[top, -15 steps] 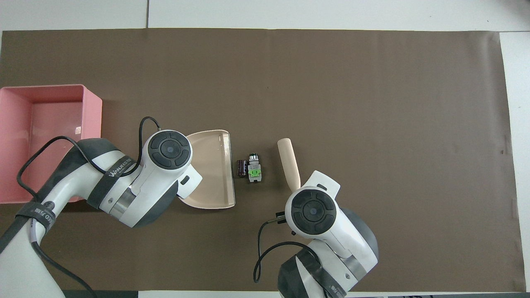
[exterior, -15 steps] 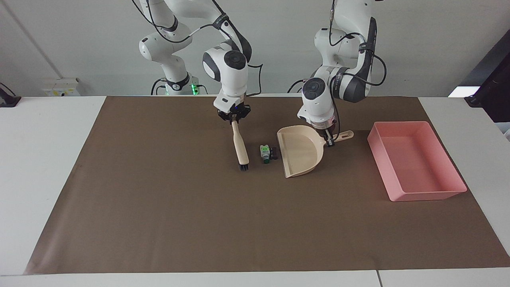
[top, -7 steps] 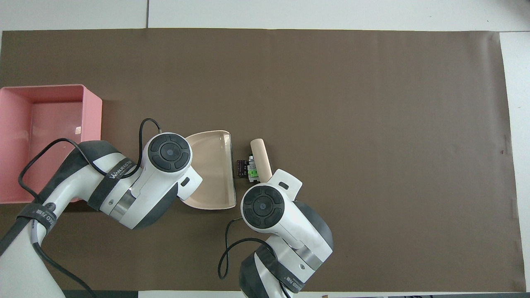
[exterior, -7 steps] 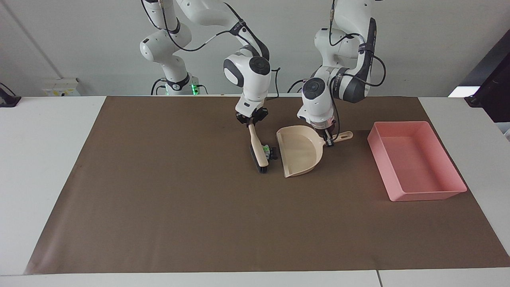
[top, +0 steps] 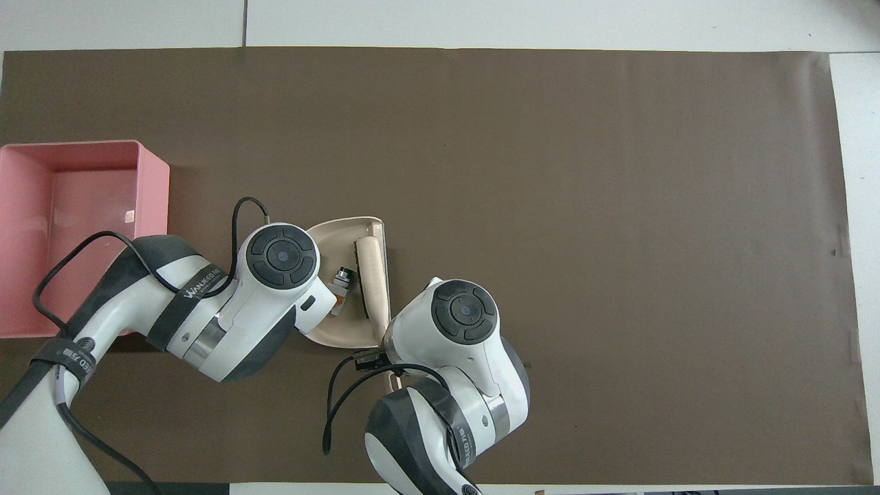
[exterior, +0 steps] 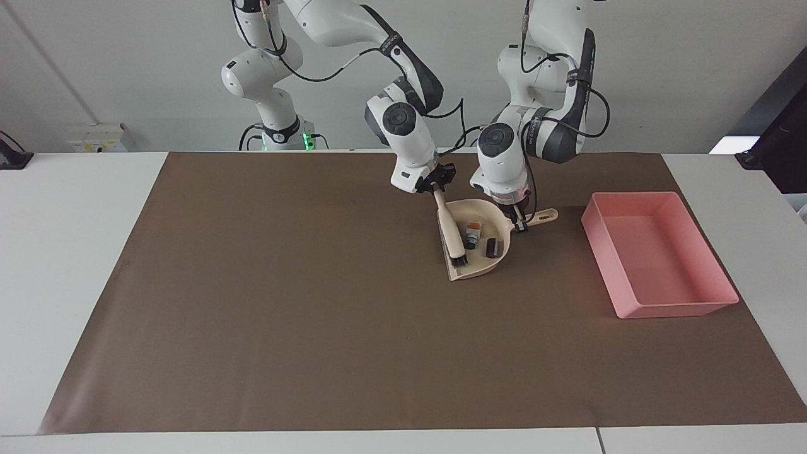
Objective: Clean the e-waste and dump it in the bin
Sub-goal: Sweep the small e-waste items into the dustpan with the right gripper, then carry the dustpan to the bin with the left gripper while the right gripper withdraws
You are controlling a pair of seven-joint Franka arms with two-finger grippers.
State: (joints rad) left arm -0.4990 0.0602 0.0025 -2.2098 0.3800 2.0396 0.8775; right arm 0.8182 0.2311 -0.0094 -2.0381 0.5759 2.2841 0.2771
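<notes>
On brown mat, e-waste (exterior: 473, 236) lies lengthwise in dustpan (exterior: 477, 268); both hands clamped on handles.

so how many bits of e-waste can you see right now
2, both in the dustpan: a white and green part beside the brush, and a dark part toward the left arm's end. More could be hidden.

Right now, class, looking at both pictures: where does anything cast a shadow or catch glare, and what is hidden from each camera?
Facing view: soft even light, a faint shadow beside the bin, no glare, both parts visible in the dustpan. Overhead view: a pale sheen on the bin's floor; the left arm's wrist hides the dark part and its own claw.
</notes>
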